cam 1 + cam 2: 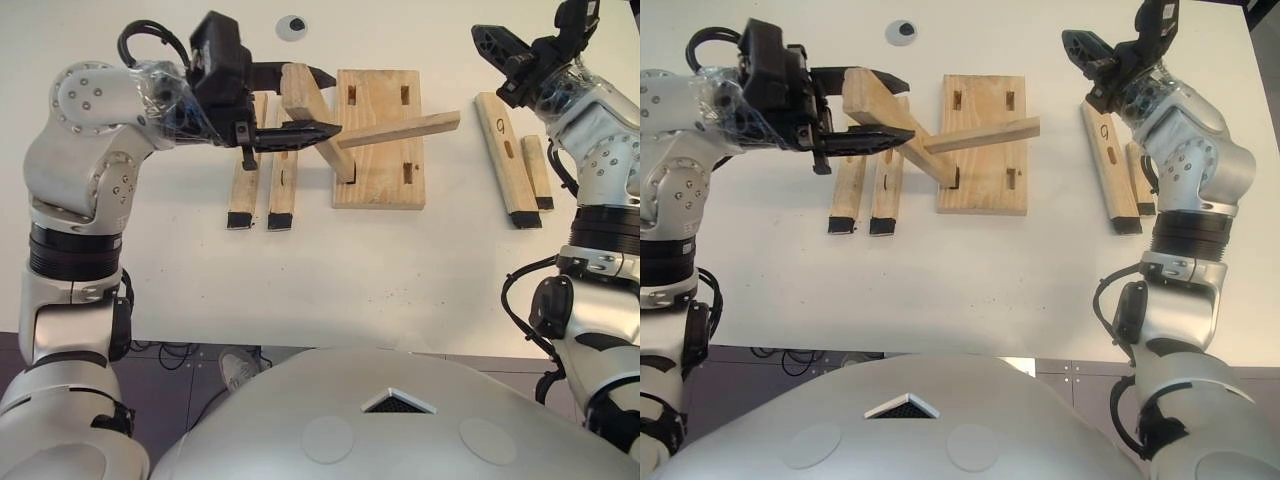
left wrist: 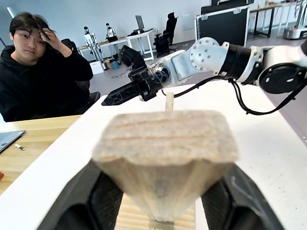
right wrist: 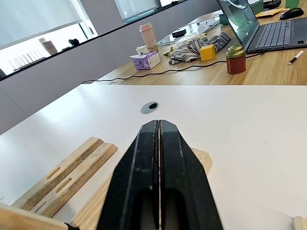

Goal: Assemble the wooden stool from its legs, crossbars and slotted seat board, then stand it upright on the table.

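Note:
My left gripper (image 1: 333, 102) is shut on a wooden leg (image 1: 902, 130) and holds it tilted, its lower end in a slot at the left side of the seat board (image 1: 385, 170). A crossbar (image 1: 400, 128) sticks out of that leg to the right, over the board. The leg's end grain (image 2: 165, 148) shows close up between the left fingers (image 2: 100, 201). My right gripper (image 1: 495, 45) is shut on nothing, raised above the table's far right; its fingers (image 3: 144, 158) press together. Two more legs (image 1: 264, 185) lie left of the board.
Another leg (image 1: 505, 160) and a short crossbar (image 1: 537, 170) lie flat on the right side of the white table. A round light-grey grommet (image 1: 292, 26) sits at the far edge. A neighbouring desk holds a laptop (image 3: 268, 28) and clutter.

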`<state>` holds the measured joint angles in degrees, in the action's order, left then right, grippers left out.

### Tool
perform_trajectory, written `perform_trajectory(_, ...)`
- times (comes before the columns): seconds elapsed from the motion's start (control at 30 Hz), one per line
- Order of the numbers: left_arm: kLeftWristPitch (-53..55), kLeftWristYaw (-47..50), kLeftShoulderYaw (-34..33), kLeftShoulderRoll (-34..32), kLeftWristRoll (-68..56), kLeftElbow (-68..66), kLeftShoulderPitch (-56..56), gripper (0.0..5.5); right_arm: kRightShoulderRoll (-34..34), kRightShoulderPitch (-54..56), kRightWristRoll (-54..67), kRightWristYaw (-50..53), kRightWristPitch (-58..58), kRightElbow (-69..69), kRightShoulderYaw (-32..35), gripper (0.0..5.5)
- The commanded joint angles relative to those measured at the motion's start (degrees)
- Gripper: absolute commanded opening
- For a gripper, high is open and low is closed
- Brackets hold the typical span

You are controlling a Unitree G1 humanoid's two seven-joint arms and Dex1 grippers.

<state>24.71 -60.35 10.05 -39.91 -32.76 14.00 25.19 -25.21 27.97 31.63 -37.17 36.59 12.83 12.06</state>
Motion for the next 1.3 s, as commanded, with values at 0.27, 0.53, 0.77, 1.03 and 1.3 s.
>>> perform_trajectory(0.27,18.55,7.06,8.78,-2.56,8.11,-1.59,6.58,2.01,1.36,-2.01,-0.03,0.58,0.46,-1.10,-0.19,0.00)
perform_trajectory(0.53,20.94,4.97,10.19,-3.58,8.95,-4.83,9.63,2.01,1.43,-2.26,-0.14,0.63,0.25,-0.64,-0.29,0.00)
perform_trajectory(0.77,27.80,-0.43,4.40,-4.01,2.11,-6.64,17.66,2.01,0.67,-2.00,-7.00,2.99,-3.40,1.96,-4.81,0.00)
perform_trajectory(1.03,25.75,-7.31,10.31,-6.36,8.36,-10.82,23.96,2.01,-0.37,-4.45,-15.55,2.56,-5.81,0.92,-13.17,0.00)
perform_trajectory(1.3,24.83,-7.11,17.30,-4.59,14.69,-9.94,25.25,2.01,-1.08,-9.96,-21.45,-0.24,-1.00,-3.71,-23.37,0.00)
